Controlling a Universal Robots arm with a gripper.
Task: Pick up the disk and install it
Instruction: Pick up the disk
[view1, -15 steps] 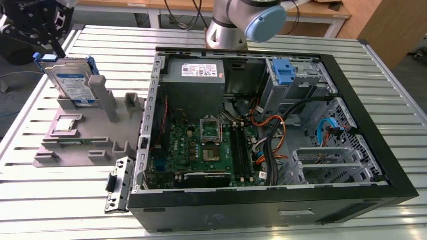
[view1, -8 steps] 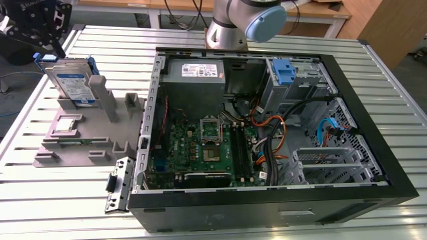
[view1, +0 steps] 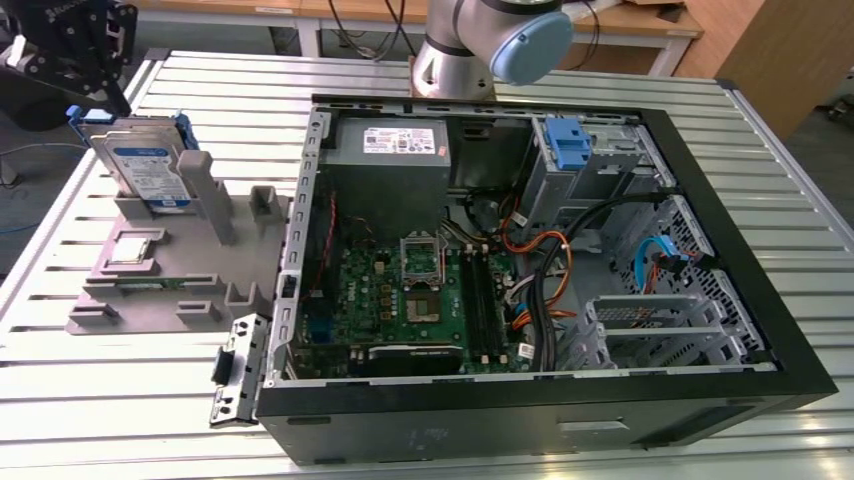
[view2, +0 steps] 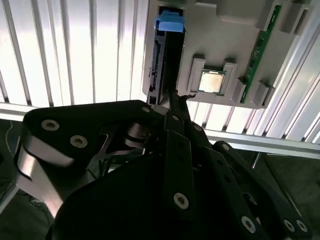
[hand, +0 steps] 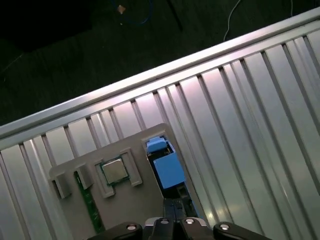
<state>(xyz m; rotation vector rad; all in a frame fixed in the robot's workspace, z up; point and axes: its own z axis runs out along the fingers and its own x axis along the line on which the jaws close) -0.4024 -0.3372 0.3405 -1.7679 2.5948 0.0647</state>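
Disk (view1: 144, 165) stood on edge in the grey holder (view1: 174, 285) on the counter (view1: 107, 400).
Silver, with a white-and-blue label and blue rails; I hovered just above it, and my jaws were pressed together.

In the exterior view the picture's edge cuts off the gripper (view1: 96, 92). A post of the grey holder (view1: 200, 190) hides part of the disk (view1: 140, 165), whose label print is too small to tell.
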